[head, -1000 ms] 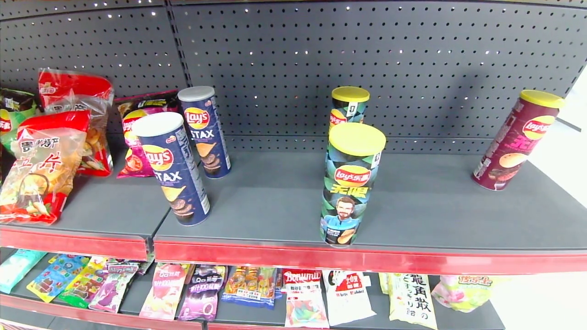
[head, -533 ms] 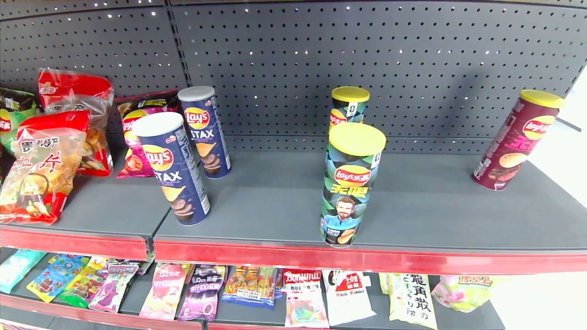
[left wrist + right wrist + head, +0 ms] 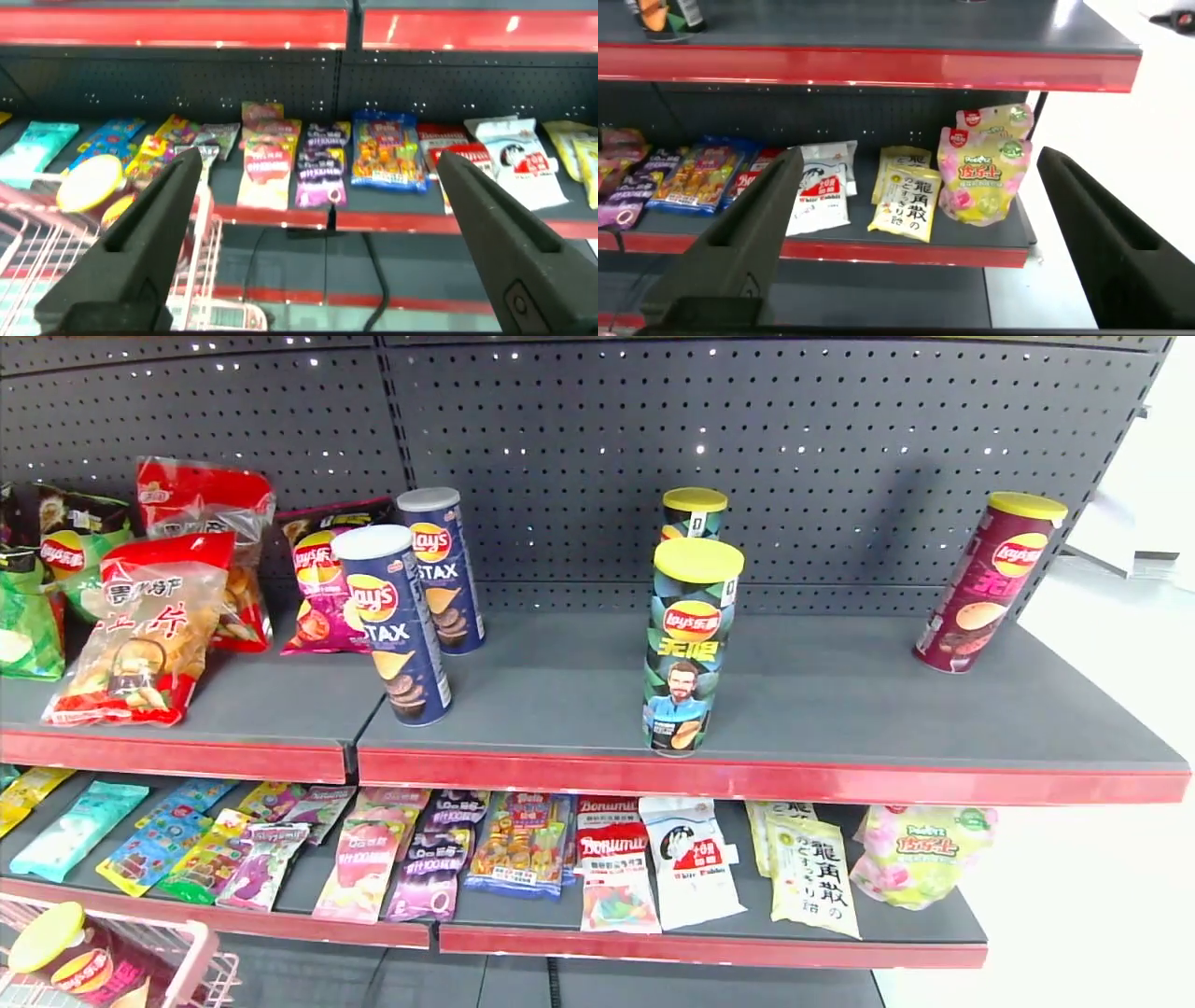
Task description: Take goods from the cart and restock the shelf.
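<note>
Down at my lower left, in the pink cart (image 3: 191,975), sits a yellow-lidded can (image 3: 56,963), the goods for this job. It's near my left gripper (image 3: 318,163), whose fingers are spread wide with nothing between them. My right gripper (image 3: 920,159) is just as wide apart and empty, facing the lower shelf (image 3: 906,250) and its row of snack packets (image 3: 906,201). Up on the upper shelf (image 3: 560,709) stand two blue cans (image 3: 397,625), two green cans (image 3: 689,644), and a maroon can (image 3: 985,583) alone at the far right.
</note>
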